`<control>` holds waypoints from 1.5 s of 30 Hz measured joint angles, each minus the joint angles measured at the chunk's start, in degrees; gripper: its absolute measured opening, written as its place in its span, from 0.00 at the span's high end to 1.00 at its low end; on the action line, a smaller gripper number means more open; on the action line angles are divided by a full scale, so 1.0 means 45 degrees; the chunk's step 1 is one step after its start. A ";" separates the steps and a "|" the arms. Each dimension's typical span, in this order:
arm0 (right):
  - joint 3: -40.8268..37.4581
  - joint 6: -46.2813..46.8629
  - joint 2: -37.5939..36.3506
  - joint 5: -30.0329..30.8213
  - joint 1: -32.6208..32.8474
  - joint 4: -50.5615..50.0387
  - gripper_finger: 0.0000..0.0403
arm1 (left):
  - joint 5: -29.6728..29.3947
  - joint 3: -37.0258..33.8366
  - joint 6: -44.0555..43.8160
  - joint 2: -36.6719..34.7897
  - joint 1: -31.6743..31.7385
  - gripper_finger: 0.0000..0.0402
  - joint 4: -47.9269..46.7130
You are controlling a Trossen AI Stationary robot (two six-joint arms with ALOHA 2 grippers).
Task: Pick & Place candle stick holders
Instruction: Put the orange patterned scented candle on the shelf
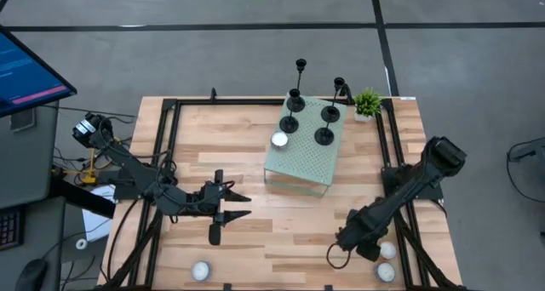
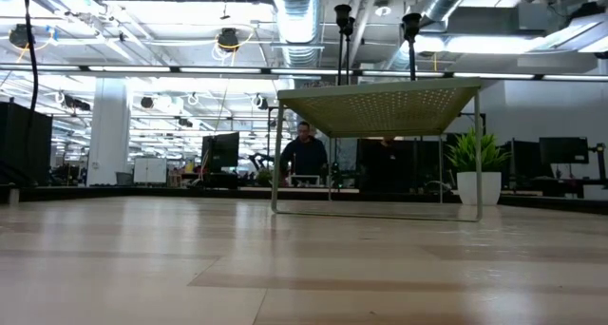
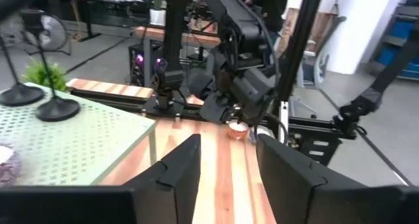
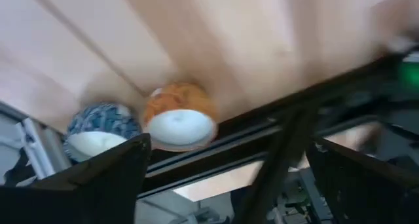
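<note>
Four black candle stick holders stand by their disc bases on a pale green perforated stand (image 1: 300,159): two in the middle (image 1: 290,123) (image 1: 324,135) and two taller ones at its far edge (image 1: 299,70) (image 1: 341,88). Two bases also show in the left wrist view (image 3: 57,109) (image 3: 19,96), and cups show in the low view (image 2: 342,16) (image 2: 410,23). My left gripper (image 1: 243,204) is open and empty, left of the stand, pointing toward the table's right edge. My right gripper (image 1: 366,247) is open and empty at the near right, by two bowls (image 4: 180,122) (image 4: 101,127).
A bowl (image 1: 279,139) lies on the stand. A small green plant (image 1: 368,102) stands at the far right. More bowls lie near the front edge (image 1: 201,271) (image 1: 387,250) (image 1: 385,271). A black frame (image 1: 170,138) runs along the table's sides. A person (image 2: 304,154) is in the room behind.
</note>
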 joint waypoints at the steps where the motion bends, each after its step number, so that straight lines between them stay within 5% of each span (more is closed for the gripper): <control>1: -0.0133 0.0026 0.0096 -0.0227 0.0045 0.0335 0.02 | 0.0090 0.0000 -0.0003 0.0000 0.0000 0.62 -0.0007; 21: -0.3391 0.1350 0.0144 -0.2633 0.0606 0.5973 0.06 | 0.0375 0.0000 -0.0100 0.0000 -0.0003 0.60 -0.0046; 33: -0.4148 0.1446 0.0146 -0.2784 0.1252 0.6637 0.07 | 0.0375 0.0000 -0.0098 0.0000 -0.0005 0.63 -0.0046; 45: -0.4369 0.1425 0.0120 -0.2599 0.1258 0.7144 0.33 | 0.0375 0.0000 -0.0097 0.0000 -0.0004 0.65 -0.0044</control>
